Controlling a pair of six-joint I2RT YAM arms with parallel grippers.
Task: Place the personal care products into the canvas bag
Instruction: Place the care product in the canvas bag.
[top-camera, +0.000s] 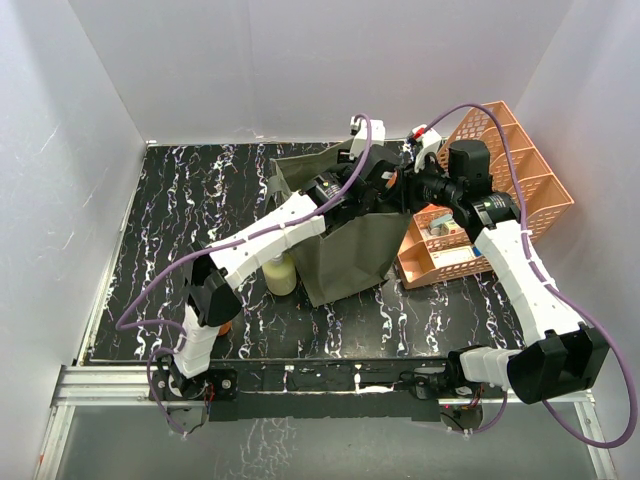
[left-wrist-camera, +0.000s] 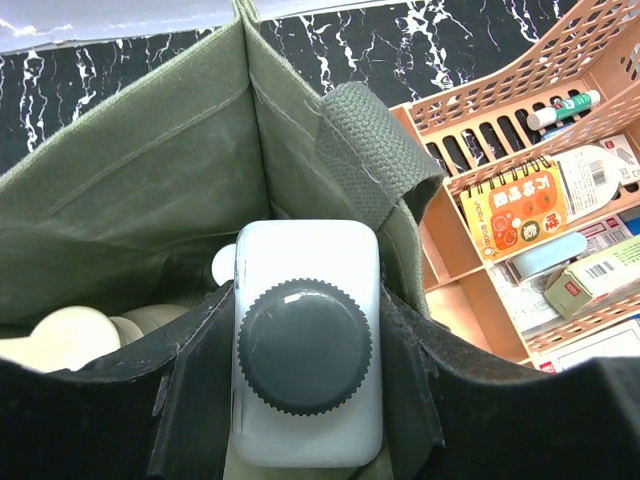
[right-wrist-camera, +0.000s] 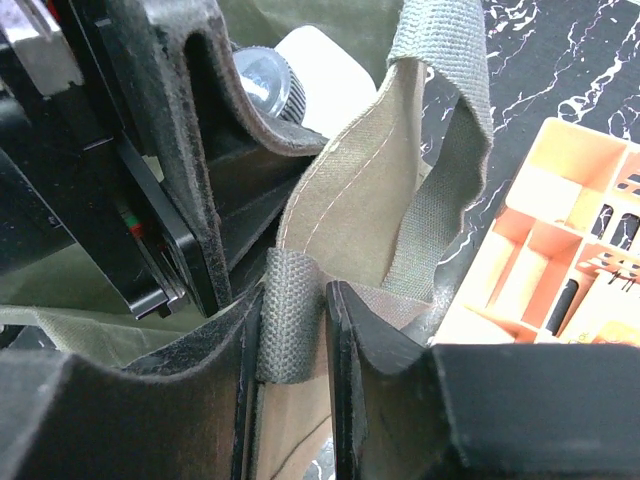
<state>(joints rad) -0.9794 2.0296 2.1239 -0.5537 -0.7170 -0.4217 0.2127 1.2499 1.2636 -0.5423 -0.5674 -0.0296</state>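
Bottle (left-wrist-camera: 308, 350) pinched in left fingers (left-wrist-camera: 195, 400) | bag strap (right-wrist-camera: 290, 320) between right fingers (right-wrist-camera: 385, 385), grip unclear

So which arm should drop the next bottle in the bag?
Left. The left fingers hold the white bottle over the open canvas bag. The right fingers only straddle the bag's strap.

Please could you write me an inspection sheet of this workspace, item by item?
Surface: black marbled table, white-veined.
Job's things: canvas bag upright, bottles inside; pale yellow bottle standing outside beside it.
Clutter: orange tray right of the bag, holding stationery.
Grippers: left gripper shut on black-capped bottle in the bag's mouth; right gripper astride the strap, grip unclear.
Cables: purple cables loop free over both arms.
Surroundings: white walls on three sides.
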